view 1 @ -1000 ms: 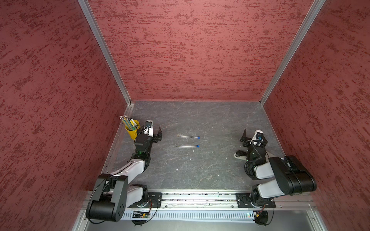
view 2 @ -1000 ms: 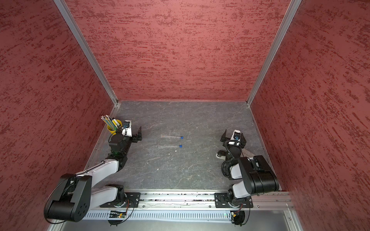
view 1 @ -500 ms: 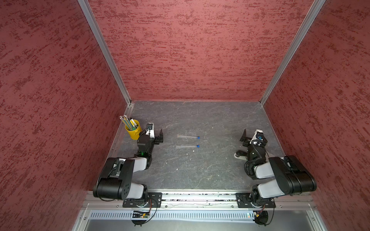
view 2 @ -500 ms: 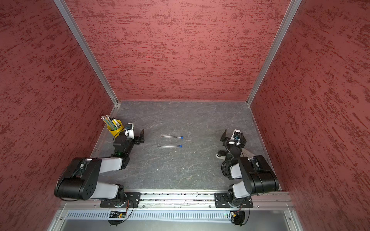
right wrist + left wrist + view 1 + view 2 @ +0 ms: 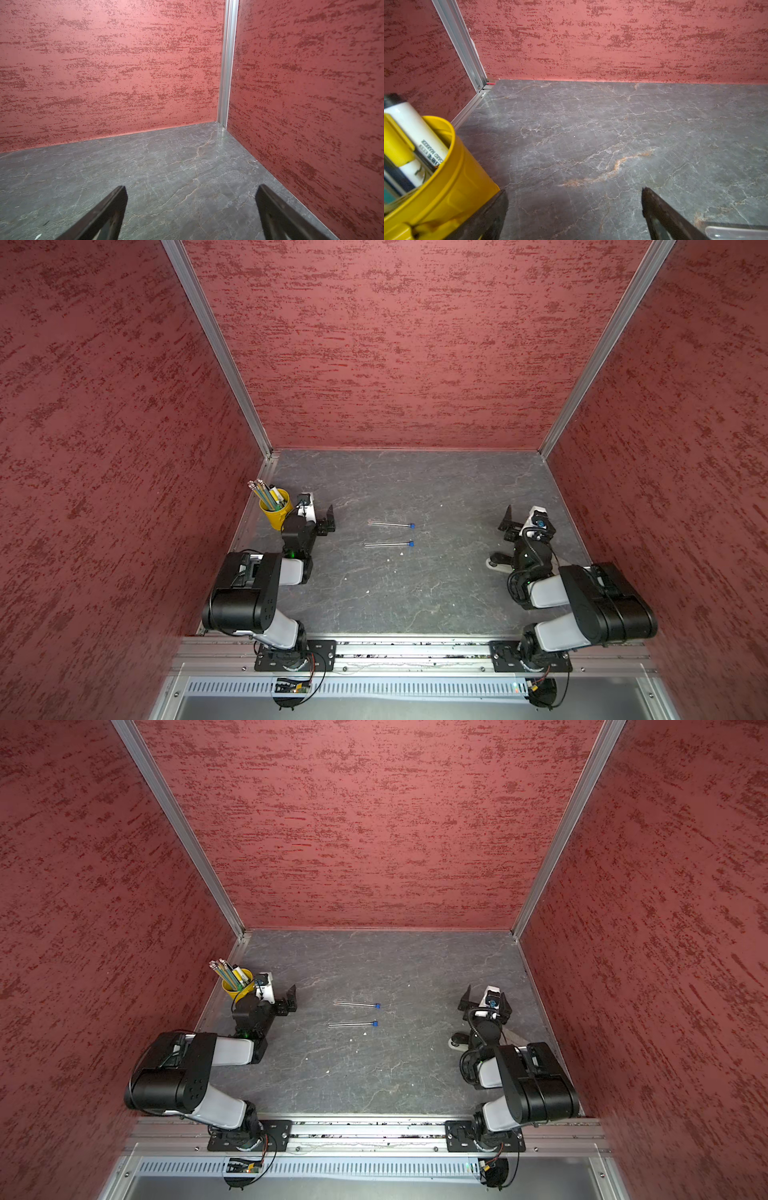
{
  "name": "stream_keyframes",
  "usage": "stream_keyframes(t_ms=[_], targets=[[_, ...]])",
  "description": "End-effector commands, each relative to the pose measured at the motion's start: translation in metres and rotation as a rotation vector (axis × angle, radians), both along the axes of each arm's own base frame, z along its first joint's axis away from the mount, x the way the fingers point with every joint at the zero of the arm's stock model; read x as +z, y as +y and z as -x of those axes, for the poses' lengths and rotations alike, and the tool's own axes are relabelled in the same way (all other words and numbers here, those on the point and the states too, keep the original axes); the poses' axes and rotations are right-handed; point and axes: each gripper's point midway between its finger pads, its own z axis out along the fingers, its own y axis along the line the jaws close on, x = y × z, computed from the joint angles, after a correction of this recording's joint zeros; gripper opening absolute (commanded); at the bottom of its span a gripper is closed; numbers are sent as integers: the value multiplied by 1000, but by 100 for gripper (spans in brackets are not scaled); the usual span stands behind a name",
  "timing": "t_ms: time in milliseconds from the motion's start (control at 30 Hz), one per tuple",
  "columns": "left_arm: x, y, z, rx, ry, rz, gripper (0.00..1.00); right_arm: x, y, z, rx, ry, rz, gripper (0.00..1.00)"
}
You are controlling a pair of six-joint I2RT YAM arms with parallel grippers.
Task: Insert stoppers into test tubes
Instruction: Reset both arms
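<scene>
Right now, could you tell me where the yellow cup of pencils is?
In both top views the yellow cup stands by the left wall, close beside the left gripper.

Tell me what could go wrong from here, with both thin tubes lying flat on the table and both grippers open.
1. The test tubes are thin, round and loose on the table; a closing finger could roll one away.
2. The blue stoppers sit at the tube ends, too small to judge as seated; one might come off.
3. The open left gripper is close beside the yellow cup; a turn could tip it.
</scene>
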Motion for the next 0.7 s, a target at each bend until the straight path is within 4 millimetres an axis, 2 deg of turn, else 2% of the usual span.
stream_keyframes(t_ms=[0,133,667], targets=[[-1,3,-2,13,13,25,100,0,0,-12,18,10,-29,99],[0,3,-3,11,10,27,100,-8,-4,-26,37,58,-56,99],[-1,4,-3,-2,19,44,100,-7,-5,-26,38,57,-58,99]])
